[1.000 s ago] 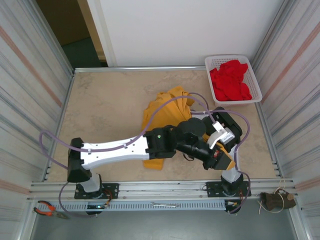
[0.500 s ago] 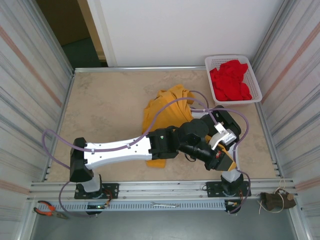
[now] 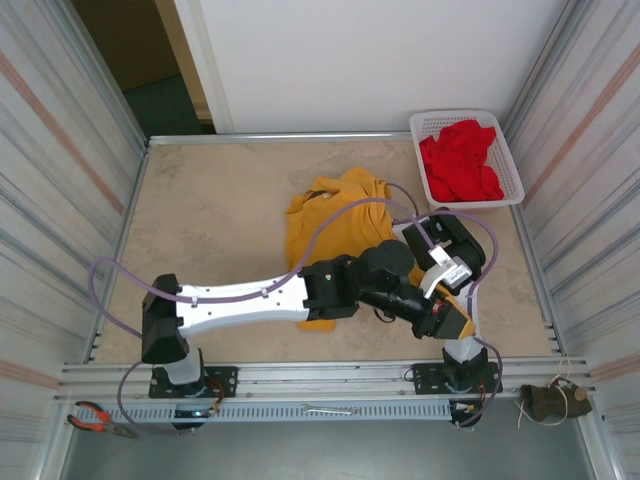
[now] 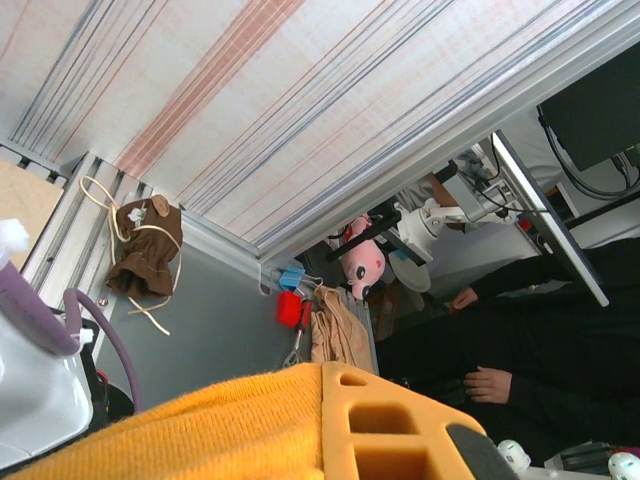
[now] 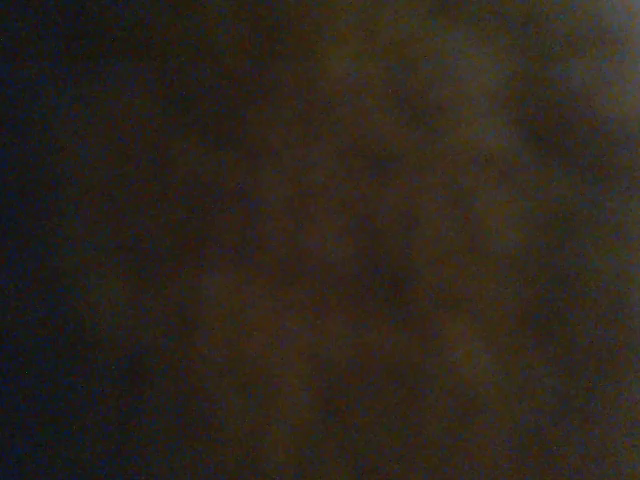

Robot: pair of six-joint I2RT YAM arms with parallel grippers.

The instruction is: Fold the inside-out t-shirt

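While partly under left arm (image 3: 240, 300), mustard t-shirt (image 3: 322, 215) in heap.

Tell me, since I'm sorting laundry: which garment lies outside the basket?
The mustard-yellow t-shirt, crumpled on the table; the red garments sit in the white basket.

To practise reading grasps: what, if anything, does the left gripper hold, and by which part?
The left gripper is shut on the mustard t-shirt, pinching cloth at its near-right side; the exact part is hidden under the arms.
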